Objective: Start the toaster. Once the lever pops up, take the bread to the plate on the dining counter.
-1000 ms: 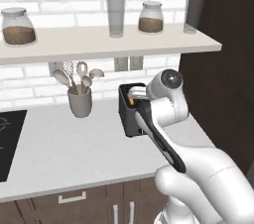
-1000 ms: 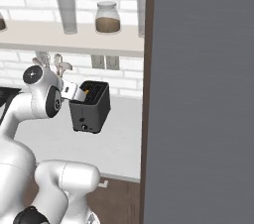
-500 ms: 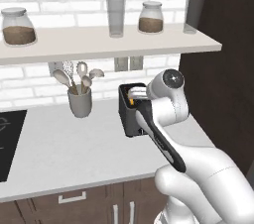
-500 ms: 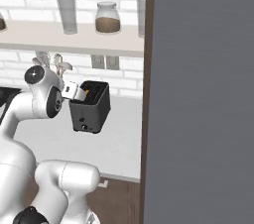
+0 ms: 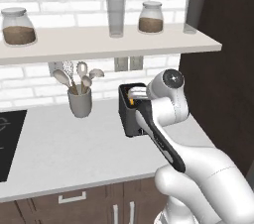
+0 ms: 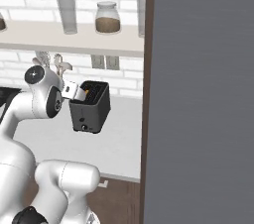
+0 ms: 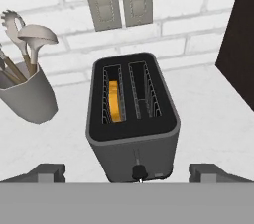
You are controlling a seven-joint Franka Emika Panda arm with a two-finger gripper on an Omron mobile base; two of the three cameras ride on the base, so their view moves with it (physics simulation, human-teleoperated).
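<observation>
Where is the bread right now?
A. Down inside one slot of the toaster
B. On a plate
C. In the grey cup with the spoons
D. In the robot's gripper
A. In the hand view the bread sits down inside the left slot of the toaster, while the slot beside it is empty and the gripper hangs open in front of the toaster.

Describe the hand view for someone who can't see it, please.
A dark grey toaster sits on a pale counter, with bread in its left slot. The gripper is open just before it; a utensil holder stands left.
</observation>
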